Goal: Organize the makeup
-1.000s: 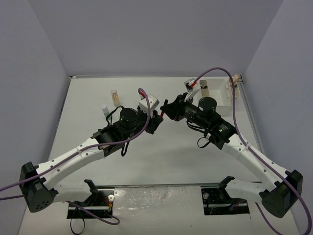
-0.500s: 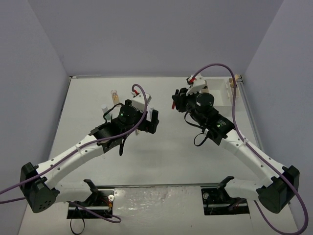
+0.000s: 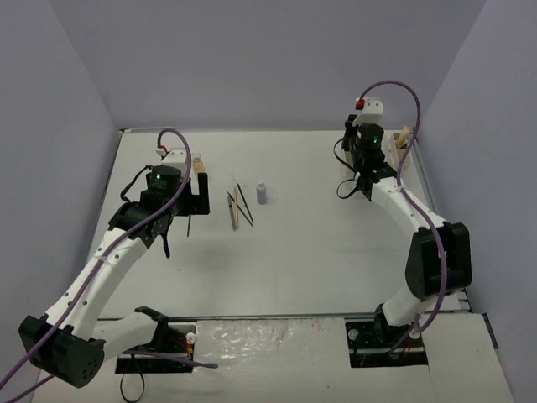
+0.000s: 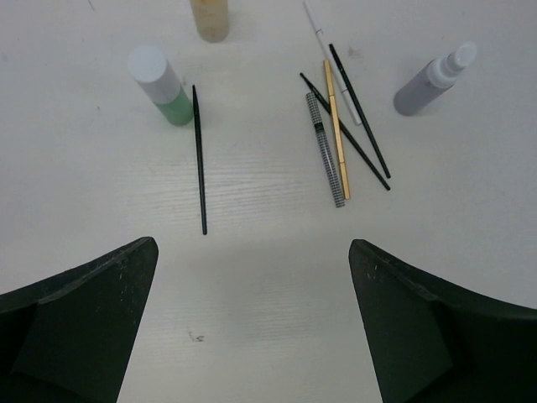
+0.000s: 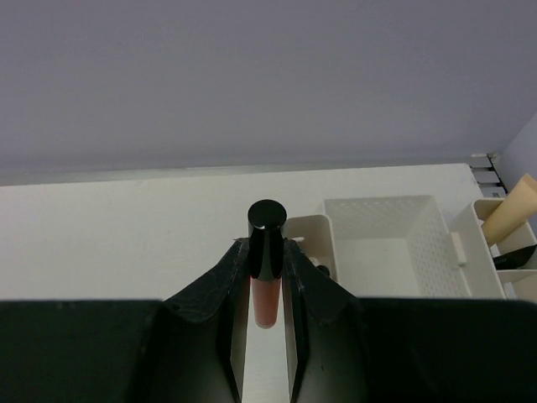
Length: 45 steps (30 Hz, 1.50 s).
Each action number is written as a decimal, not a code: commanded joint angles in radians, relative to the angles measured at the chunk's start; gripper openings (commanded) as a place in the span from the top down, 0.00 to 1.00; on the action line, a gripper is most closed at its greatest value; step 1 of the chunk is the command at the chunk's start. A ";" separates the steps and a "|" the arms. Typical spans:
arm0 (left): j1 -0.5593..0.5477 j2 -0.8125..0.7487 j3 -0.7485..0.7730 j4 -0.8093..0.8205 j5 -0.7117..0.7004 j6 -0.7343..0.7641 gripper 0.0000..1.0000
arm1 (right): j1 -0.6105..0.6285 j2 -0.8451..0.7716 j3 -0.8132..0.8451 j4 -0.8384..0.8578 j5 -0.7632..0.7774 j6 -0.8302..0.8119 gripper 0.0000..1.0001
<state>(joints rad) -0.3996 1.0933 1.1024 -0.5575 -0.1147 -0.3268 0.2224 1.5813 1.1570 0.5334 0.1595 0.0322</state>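
On the left of the white worktop [image 3: 294, 252], the left end effector [image 4: 252, 277] hangs over loose makeup with its jaws spread wide and nothing between them. Just ahead of it, toward its left finger, lies a single thin black pencil [image 4: 199, 159]. Its long axis points straight away from the wrist, crosswise to the line the jaws close along. A small green bottle [image 4: 161, 86] with a white cap stands touching or just beside the pencil's far end, and an amber bottle [image 4: 210, 17] stands beyond that.

To the right lies a loose bundle of pencils [image 4: 337, 138], black, gold, checkered and white, fanned at slight angles. Beside them stands a grey-purple bottle [image 4: 432, 80]. The left arm is much the nearer to all of these.

At the far right, the right end effector [image 5: 266, 269] is clamped on a tube [image 5: 267, 220] with a black cap and a reddish body, held upright, crosswise to the fingers. The white box [image 5: 386, 243] lies just ahead and to the right. A tan stick [image 5: 508, 218] leans in its end compartment.
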 commanded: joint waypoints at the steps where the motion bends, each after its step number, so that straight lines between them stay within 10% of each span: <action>1: 0.041 -0.053 -0.056 -0.013 -0.008 0.029 0.03 | -0.043 0.087 0.107 0.235 -0.014 -0.052 1.00; 19: 0.115 -0.043 -0.076 -0.019 0.049 0.006 0.03 | -0.086 0.336 0.199 0.268 -0.032 -0.032 0.99; 35: 0.124 -0.021 -0.078 -0.030 0.043 -0.011 0.03 | -0.094 0.165 0.109 0.161 -0.059 -0.002 0.38; 45: 0.125 0.065 -0.065 -0.071 0.064 -0.020 0.03 | -0.094 -0.241 0.063 -0.262 -0.114 0.032 0.07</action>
<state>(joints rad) -0.2847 1.1249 1.0004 -0.6180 -0.0660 -0.3306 0.1314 1.5546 1.2330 0.3979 0.0691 0.0342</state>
